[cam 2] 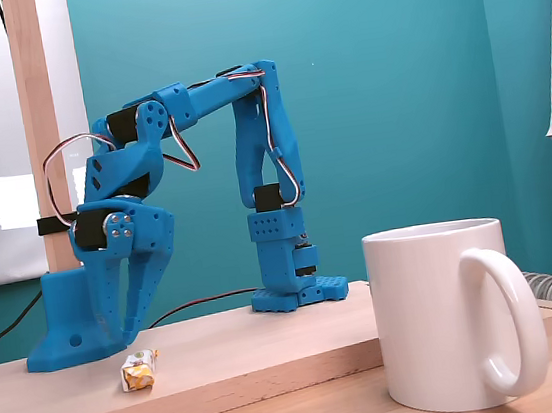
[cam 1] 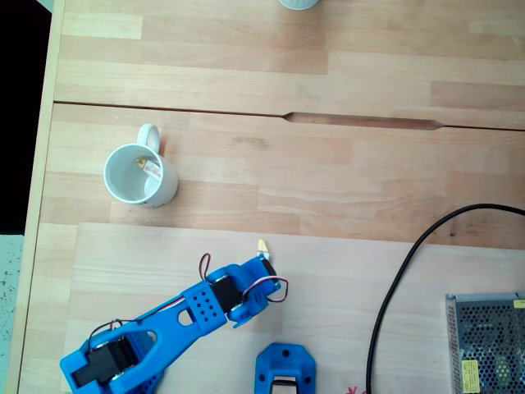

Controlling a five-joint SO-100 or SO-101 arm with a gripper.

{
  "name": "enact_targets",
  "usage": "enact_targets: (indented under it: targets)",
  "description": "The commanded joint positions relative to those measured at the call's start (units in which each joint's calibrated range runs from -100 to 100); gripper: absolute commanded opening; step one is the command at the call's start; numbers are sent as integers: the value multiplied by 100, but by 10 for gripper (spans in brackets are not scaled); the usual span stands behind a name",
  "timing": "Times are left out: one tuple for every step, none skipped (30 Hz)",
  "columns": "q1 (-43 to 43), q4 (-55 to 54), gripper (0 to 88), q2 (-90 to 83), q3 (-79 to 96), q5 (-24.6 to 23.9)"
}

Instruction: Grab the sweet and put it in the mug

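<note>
The blue plastic gripper (cam 2: 140,329) is pointing down just above the tiny white-and-yellow wrapped sweet (cam 2: 140,370), fingers closed, gripping nothing. The sweet is lying near the raised pale wooden board's (cam 1: 344,312) edge, well apart from the glossy white ceramic mug (cam 1: 141,176); open tabletop is lying between them

White mug (cam 1: 139,175) upright on wooden table (cam 1: 328,189), sweet (cam 1: 262,245) near gripper (cam 1: 264,261)
</note>
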Motion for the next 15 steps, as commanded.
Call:
enact_targets:
  targets:
    - [66, 23, 34, -116, -418, -440]
    - [59, 15, 34, -107, -472, -547]
    - [59, -1, 34, -107, -525, -635]
    - [59, -9, 34, -90, -579, -713]
    - [59, -9, 34, -82, -632, -786]
    - [51, -9, 34, -82, -641, -845]
    - [37, -9, 34, -82, -641, -884]
    - [30, -1, 34, -73, -641, -923]
    - [44, -1, 33, -56, -641, -967]
    - [66, -1, 33, -39, -641, -1006]
    - [88, -1, 33, -13, -641, -1035]
    - [95, -1, 32, -4, -641, -1060]
    - [95, -1, 29, 4, -632, -1084]
    - [73, 7, 29, 13, -623, -1109]
    - [44, 31, 29, 47, -623, -1133]
